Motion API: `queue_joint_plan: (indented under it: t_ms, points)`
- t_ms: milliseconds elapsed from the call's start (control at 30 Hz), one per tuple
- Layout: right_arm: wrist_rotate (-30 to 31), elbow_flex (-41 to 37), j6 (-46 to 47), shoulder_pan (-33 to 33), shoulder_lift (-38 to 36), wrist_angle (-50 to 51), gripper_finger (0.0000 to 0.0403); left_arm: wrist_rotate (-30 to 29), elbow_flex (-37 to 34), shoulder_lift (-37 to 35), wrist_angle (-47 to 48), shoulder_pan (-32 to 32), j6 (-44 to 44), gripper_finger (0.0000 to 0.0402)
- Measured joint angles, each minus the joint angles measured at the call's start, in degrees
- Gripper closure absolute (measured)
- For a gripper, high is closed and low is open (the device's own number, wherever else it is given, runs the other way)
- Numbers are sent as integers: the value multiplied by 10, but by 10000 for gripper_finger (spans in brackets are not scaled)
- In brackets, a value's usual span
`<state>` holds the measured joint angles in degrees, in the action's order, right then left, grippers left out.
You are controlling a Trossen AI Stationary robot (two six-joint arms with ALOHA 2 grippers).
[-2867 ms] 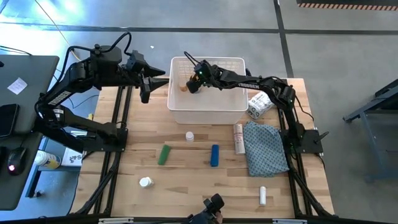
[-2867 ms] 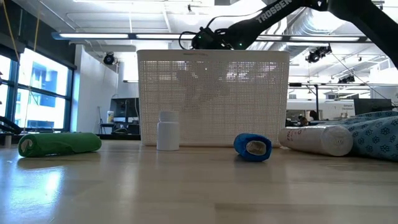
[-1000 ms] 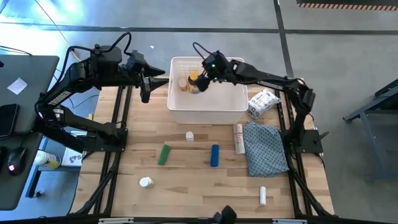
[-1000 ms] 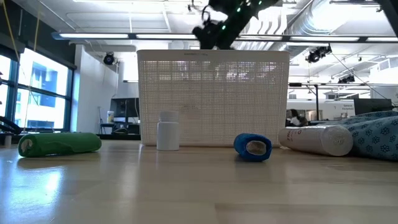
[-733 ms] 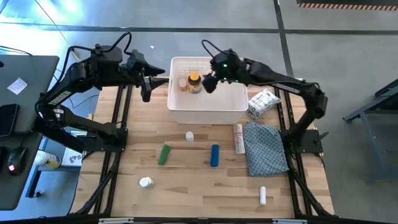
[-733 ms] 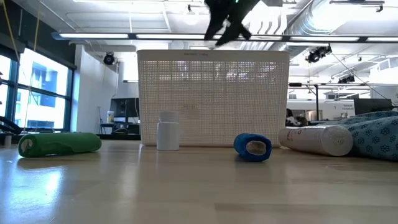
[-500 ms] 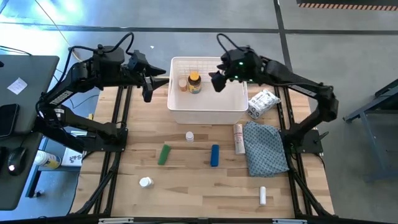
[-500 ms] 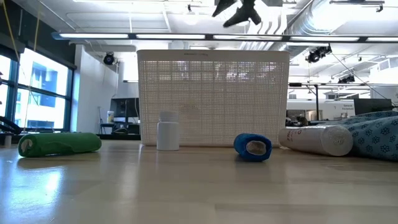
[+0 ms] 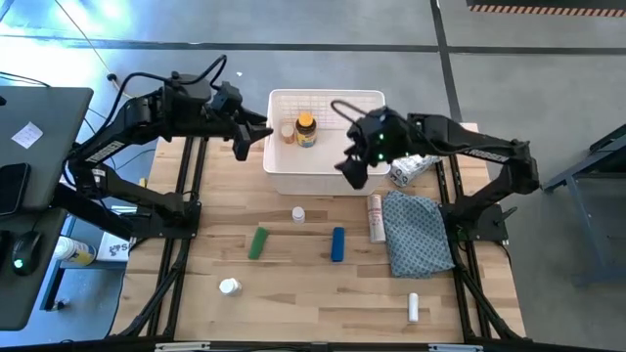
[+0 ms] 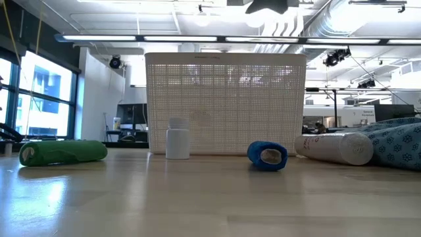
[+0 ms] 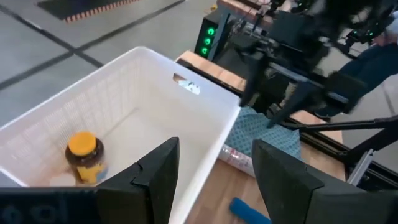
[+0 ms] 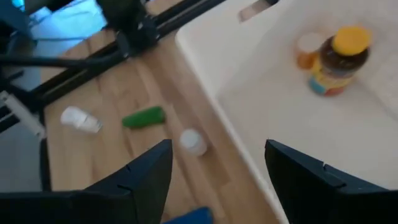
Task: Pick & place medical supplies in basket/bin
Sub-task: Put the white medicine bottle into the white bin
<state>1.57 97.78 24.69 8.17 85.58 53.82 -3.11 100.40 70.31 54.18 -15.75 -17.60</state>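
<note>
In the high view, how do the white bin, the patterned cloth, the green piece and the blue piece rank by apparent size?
1. white bin
2. patterned cloth
3. green piece and blue piece: they look about equal, so I do not rank them.

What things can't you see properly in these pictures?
- Low view: the bin's lattice wall hides what lies inside it.
- Low view: the right gripper is cut off by the top edge.
- High view: the small orange thing beside the amber bottle is too tiny to name.
- High view: the label on the crinkly white packet is too small to read.
- Left wrist view: the blue piece is cut off at the edge.
</note>
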Motion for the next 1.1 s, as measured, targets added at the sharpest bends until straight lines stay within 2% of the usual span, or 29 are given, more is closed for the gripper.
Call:
queue_joint_plan:
  t_ms: [333,700,867,1100]
  points:
    - [-33,0,43,-71,-6,31,157,32,0,10,-2,12,-82,170]
    - [74,0,119,-192,-64,134,157,-4,0,44,45,125,-157,170]
    - [117,0,163,-237,-71,142,157,-18,0,70,47,154,-176,170]
    - [124,-3,194,-285,-65,146,157,-17,0,106,50,208,-188,170]
